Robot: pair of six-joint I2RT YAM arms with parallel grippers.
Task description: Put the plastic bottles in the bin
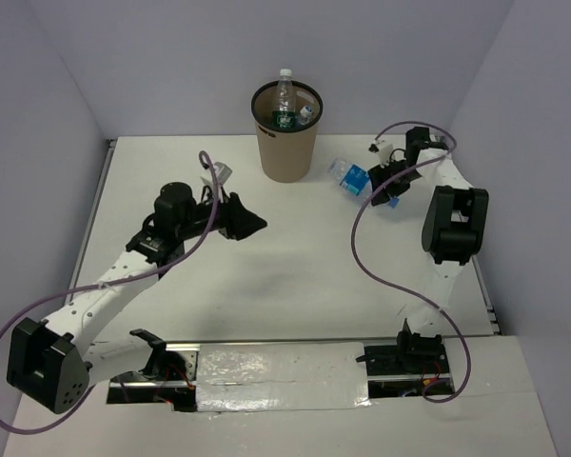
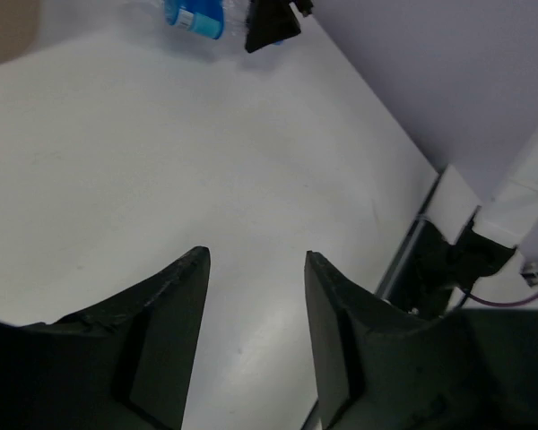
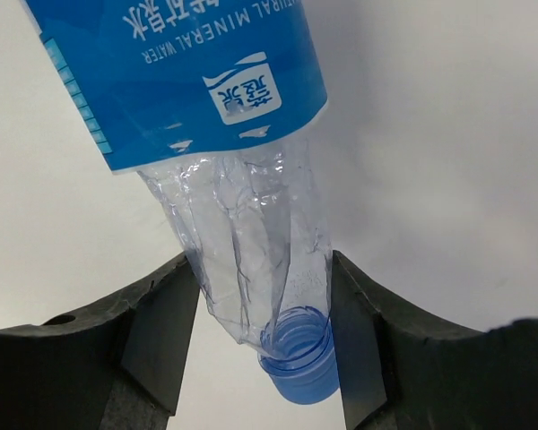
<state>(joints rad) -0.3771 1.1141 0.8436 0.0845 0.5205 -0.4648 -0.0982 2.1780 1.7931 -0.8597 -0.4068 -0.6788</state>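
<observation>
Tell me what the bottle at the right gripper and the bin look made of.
The bottle: thin clear plastic, glossy, its wall crinkled and see-through, with a blue printed label and a blue plastic-looking cap. The bin: matte tan-brown wall, black at the top edge; paperboard or plastic, the look leaves that open.

Three bottles can be counted: one bottle (image 1: pixel 347 177) on the table (image 1: pixel 295 276), a second bottle (image 1: pixel 285 95) upright in the bin (image 1: pixel 287 157), and part of a third bottle (image 1: pixel 306 113) beside it; whether more lie deeper cannot be told. One bin, one table. Two arms, left arm (image 1: pixel 124 276) and right arm (image 1: pixel 452 228); two grippers, left gripper (image 2: pixel 255 260) and right gripper (image 3: pixel 264 269); two purple cables (image 1: pixel 355 233).
</observation>
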